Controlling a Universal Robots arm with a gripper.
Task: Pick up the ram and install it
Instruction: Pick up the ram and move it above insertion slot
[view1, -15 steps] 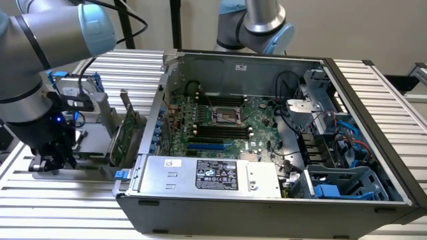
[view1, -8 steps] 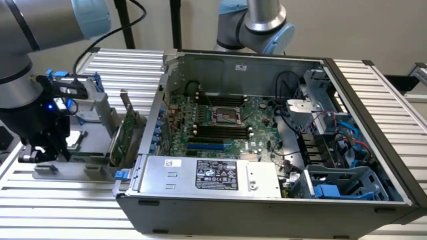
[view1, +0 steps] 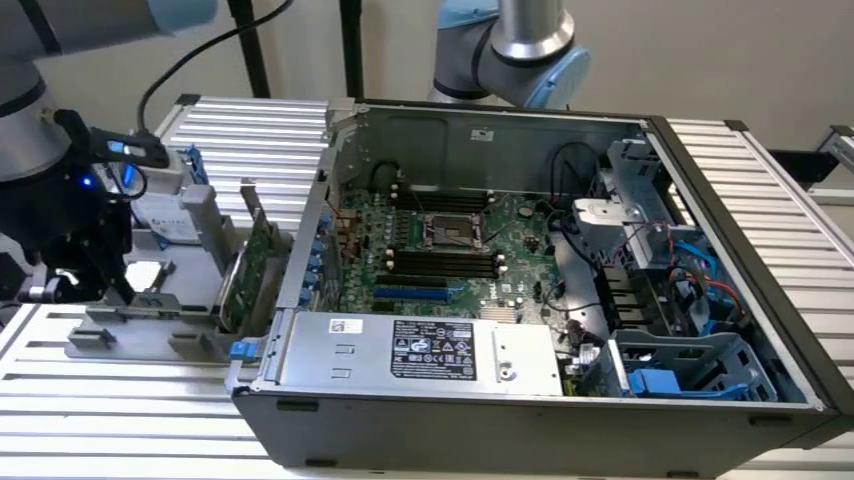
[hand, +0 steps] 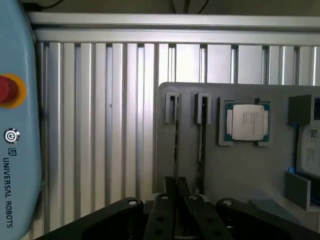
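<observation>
Wrist view: end effector (hand: 176, 189) pinched closed on ram (hand: 176, 145).

Ram held on edge above a grey holder

The ram (hand: 176, 145) is seen edge-on in the wrist view as a thin, dark, straight strip. It is held upright by the gripper above a slot of the grey holder (hand: 240, 170), its far end clear of a small grey clip. Its near end is hidden by the hand (hand: 176, 184). A second stick (hand: 201, 145) of the same kind is stood parallel just beside it.
</observation>
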